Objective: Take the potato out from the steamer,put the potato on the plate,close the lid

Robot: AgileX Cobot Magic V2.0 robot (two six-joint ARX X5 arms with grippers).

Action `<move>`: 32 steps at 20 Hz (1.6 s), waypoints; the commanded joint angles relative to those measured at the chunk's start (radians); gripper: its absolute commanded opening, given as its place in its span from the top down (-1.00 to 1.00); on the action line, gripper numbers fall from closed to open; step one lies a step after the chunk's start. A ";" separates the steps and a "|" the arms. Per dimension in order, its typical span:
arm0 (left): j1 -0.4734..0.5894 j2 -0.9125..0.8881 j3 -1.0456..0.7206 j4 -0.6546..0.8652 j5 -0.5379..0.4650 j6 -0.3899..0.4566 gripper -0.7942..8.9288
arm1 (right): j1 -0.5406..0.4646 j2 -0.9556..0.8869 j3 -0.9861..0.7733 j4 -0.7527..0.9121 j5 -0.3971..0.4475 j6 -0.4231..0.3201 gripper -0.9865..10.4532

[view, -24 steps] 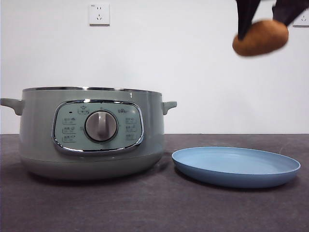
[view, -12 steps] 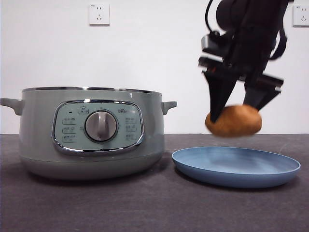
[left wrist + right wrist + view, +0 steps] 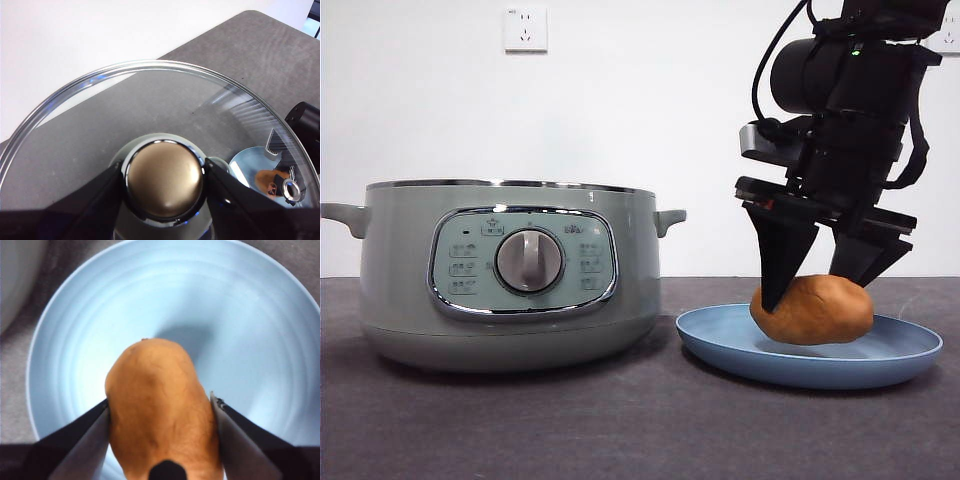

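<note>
We see the potato (image 3: 812, 309) resting in the plate (image 3: 720, 340), toward the table's right edge, with the right gripper (image 3: 820, 280) clamped on both its sides. Beside the plate stands the steamer (image 3: 400, 280), uncovered. Our left gripper (image 3: 162, 181) grips the lid (image 3: 90, 130) by its knob (image 3: 164, 178).

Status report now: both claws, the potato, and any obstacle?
Right claw shut on potato, potato down in plate. Left claw shut on knob of lid, off the steamer. Steamer open. No obstacle seen.
</note>
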 commanded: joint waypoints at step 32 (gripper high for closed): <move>-0.014 0.055 -0.250 0.152 0.060 -0.018 0.85 | -0.025 -0.662 0.017 -0.026 0.010 0.021 -0.05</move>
